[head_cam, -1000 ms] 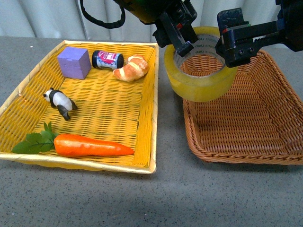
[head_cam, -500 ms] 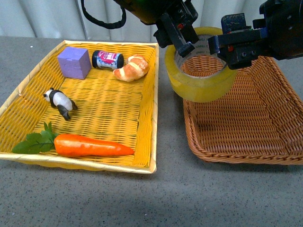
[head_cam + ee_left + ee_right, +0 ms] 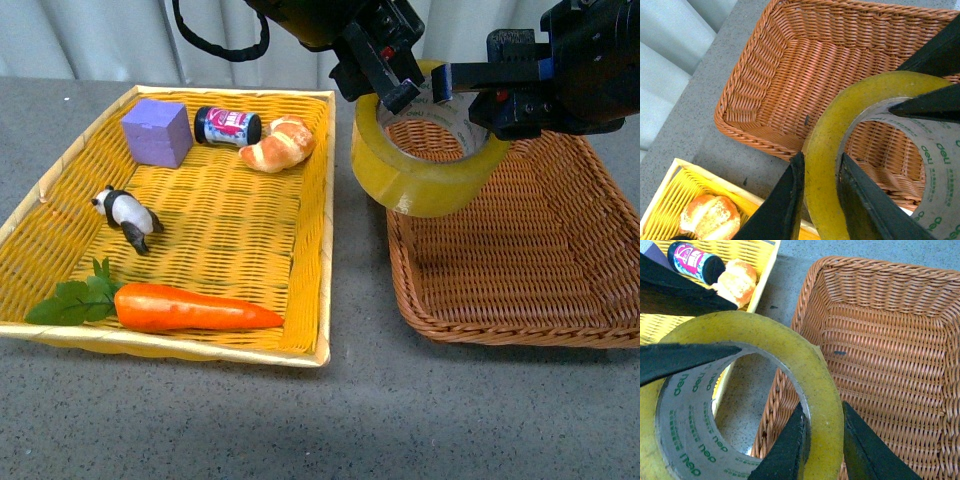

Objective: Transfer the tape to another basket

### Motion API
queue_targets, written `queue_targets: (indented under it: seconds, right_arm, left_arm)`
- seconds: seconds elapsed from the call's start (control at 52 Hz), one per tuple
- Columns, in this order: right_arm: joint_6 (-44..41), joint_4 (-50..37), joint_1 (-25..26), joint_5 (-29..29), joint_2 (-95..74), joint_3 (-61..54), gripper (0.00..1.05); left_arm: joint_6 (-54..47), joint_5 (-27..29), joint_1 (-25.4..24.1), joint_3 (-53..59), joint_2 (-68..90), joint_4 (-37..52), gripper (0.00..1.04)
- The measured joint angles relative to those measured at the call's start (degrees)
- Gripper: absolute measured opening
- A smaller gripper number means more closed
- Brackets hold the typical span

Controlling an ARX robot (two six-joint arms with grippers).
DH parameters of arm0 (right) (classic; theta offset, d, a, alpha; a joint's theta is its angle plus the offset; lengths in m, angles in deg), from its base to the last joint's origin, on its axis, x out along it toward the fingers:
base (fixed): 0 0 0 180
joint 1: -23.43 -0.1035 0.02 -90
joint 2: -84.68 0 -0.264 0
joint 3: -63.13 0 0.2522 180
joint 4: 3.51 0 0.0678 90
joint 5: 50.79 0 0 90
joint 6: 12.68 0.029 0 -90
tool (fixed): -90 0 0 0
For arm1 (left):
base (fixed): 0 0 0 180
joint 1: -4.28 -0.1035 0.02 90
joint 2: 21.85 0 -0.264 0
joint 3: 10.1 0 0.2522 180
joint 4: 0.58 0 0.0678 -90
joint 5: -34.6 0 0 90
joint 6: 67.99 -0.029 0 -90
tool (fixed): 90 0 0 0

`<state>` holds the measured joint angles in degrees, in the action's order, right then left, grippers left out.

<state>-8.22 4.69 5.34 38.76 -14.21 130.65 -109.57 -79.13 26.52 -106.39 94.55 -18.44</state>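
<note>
Looking through the left wrist camera: left gripper [image 3: 819,200] is clamped on the tape [image 3: 822,140], one finger on the yellow outer face, the other inside the ring against the pale printed core. Roll is off the surface. Below it lie the brown basket [image 3: 790,65], a strip of grey table [image 3: 710,115] and a corner of the yellow basket [image 3: 665,202] with the croissant [image 3: 710,215].

Right wrist camera: right gripper [image 3: 822,445] is also closed across the tape wall, one finger outside and one inside. Green lettering shows on the core. Roll overhangs the brown basket's rim, partly over the weave, partly over the table gap. Small dark jar [image 3: 692,265] lies beside the croissant in the yellow basket.

Front camera: both arms hold the roll at once, left at about 10 o'clock on the ring, right at about 2 o'clock. Tape is tilted and hangs above the 10 o'clock corner of the brown basket, not resting in it. Yellow basket sits at 9 o'clock from the roll. Within it:
- purple cube [image 3: 156,131], 11 o'clock
- jar and croissant, 12 to 1 o'clock
- panda figure [image 3: 126,216], 9 o'clock
- carrot [image 3: 190,308], 6 o'clock
</note>
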Motion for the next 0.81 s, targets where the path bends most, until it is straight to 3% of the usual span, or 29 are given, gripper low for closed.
queue_targets:
  seconds: [0.058,0.173,0.231,0.327,0.404,0.596,0.808]
  right_arm:
    - [-0.26,0.0,0.52,-0.17,-0.57,0.42,0.15]
    - [-1.07,-0.28,2.1,-0.42,-2.19,0.63,0.14]
    - [-1.92,-1.49,3.15,-0.46,-3.15,0.63,0.14]
    - [-2.27,-1.88,6.01,-0.07,-5.22,1.14,0.14]
    - [-2.54,-3.08,8.61,0.04,-7.67,1.33,0.14]
    - [-3.39,-6.6,12.2,-0.26,-13.4,1.9,0.14]
    - [-4.63,-7.23,12.61,1.42,-18.21,3.67,0.14]
  left_arm:
    - [-0.66,0.2,0.02,-0.02,0.0,0.13,0.33]
    - [0.63,11.3,0.37,4.31,-1.57,11.91,0.51]
    - [1.09,13.05,0.2,6.43,-2.75,15.32,0.6]
    - [4.42,17.31,-1.36,11.13,-5.27,21.29,0.81]
    - [9.44,25.07,-3.98,14.86,-5.53,30.91,0.99]
    - [21.51,36.96,-9.94,19.8,-5.57,39.47,0.98]
    - [30.18,40.46,-12.55,24.3,-6.29,41.66,0.98]
